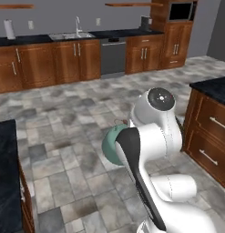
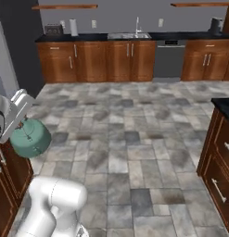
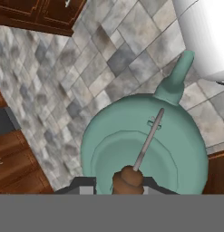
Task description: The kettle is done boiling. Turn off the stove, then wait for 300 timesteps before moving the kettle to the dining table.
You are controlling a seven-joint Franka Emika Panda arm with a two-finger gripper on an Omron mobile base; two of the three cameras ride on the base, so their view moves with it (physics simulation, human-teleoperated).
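So the kettle (image 3: 145,140) is up in the air over the tile floor (image 2: 130,139), hanging from the gripper (image 3: 128,181), whose jaws are clamped tight on its brown handle (image 3: 147,142). Spout (image 3: 177,79) points away from the hand, out over the floor tiles.

The arm is folded upward, elbow raised toward 12 o'clock; the hand (image 3: 127,183) is clamped tight at 6 o'clock.
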